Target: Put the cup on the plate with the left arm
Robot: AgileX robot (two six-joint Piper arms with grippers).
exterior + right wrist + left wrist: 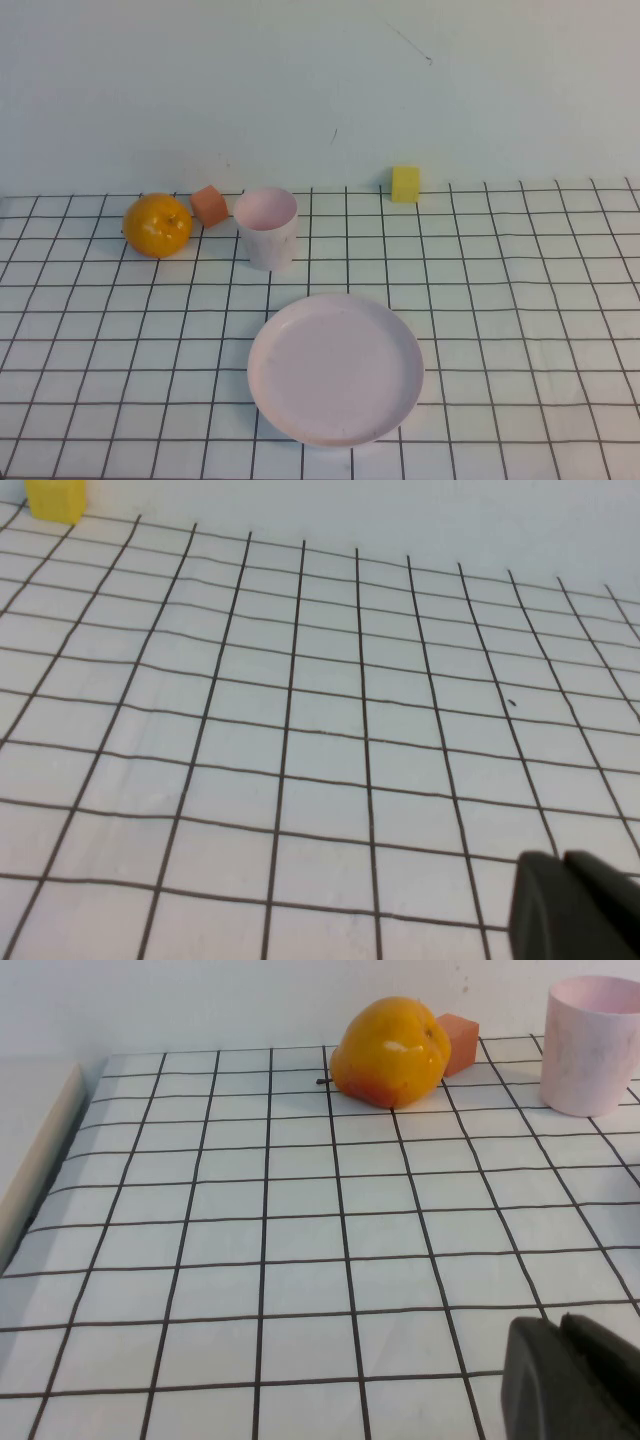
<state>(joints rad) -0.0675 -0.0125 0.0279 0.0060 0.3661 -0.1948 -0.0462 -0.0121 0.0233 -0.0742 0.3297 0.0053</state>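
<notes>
A pale pink cup stands upright on the checked cloth, just behind the round pale pink plate at the front middle. In the left wrist view the cup shows far off, to the right of the orange fruit. My left gripper hovers low over the bare cloth, fingers pressed together and holding nothing. Its arm does not show in the high view. My right gripper is also shut and empty, over the cloth well away from the cup and plate.
An orange fruit and a small orange-red block lie left of the cup. A yellow block sits at the back right, by the pale wall. The table's edge runs along the far left.
</notes>
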